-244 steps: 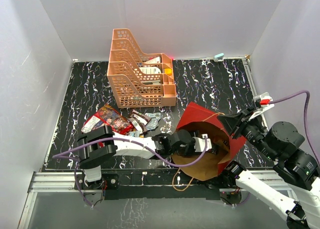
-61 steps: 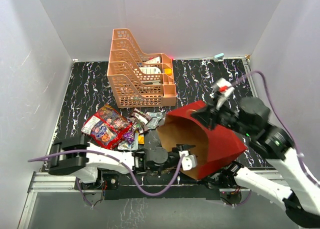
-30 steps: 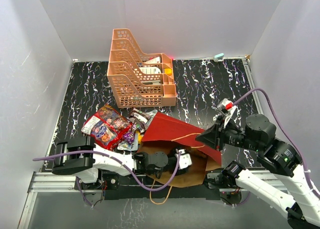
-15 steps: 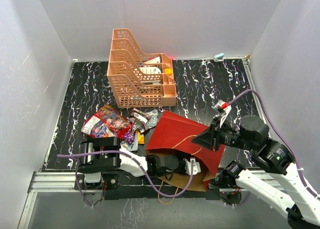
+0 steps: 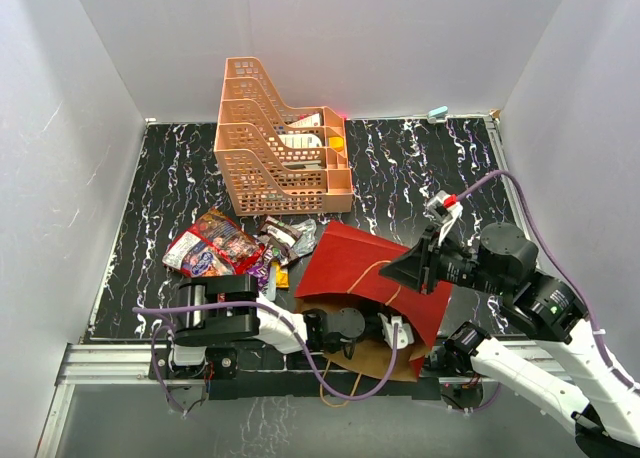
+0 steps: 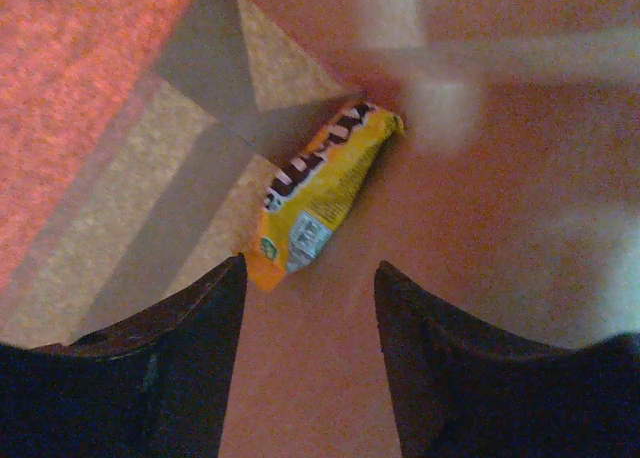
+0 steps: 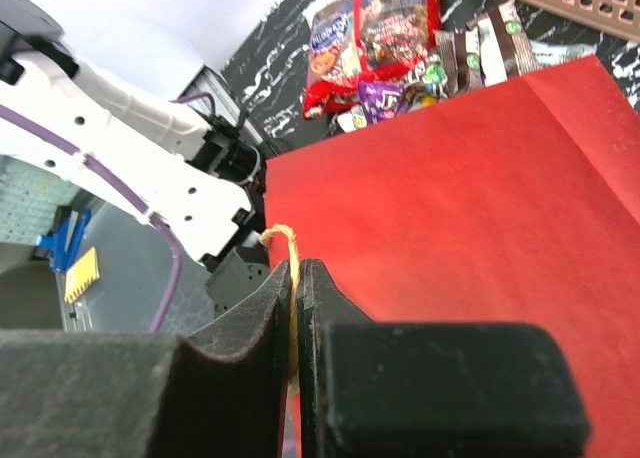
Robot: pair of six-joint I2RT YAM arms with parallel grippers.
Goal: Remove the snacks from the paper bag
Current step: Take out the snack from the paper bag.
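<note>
Snacks (image 5: 222, 246) are lying in a loose heap on the black marbled worktop (image 5: 420, 168), just left of the paper bag (image 5: 350, 268) and in front of the orange tray rack (image 5: 280, 153). The large red bag with the blue logo (image 5: 208, 248) is sitting at the heap's left side, and small brown, purple and silver wrappers are crowding its right edge. The paper bag is lying on its side near the front edge of the worktop, held open. Its dark red face is turned up, and brown kraft paper is showing at the mouth nearest the arm bases.

The left arm (image 5: 300, 328) is reaching into that mouth from the left. In the left wrist view the left claw (image 6: 310, 278) is standing half open with nothing between its 2 fingers (image 6: 170, 378). 1 yellow packet (image 6: 322, 190) is lying on the kraft floor inside the bag, just ahead of the fingertips. Its near corner is sitting close beside the left-hand finger, and I cannot tell whether they are touching.

The right claw (image 7: 297, 288) is pinching the bag's thin cord handle (image 7: 283, 240) tightly between closed fingers, and it is hovering over the bag's right part
</note>
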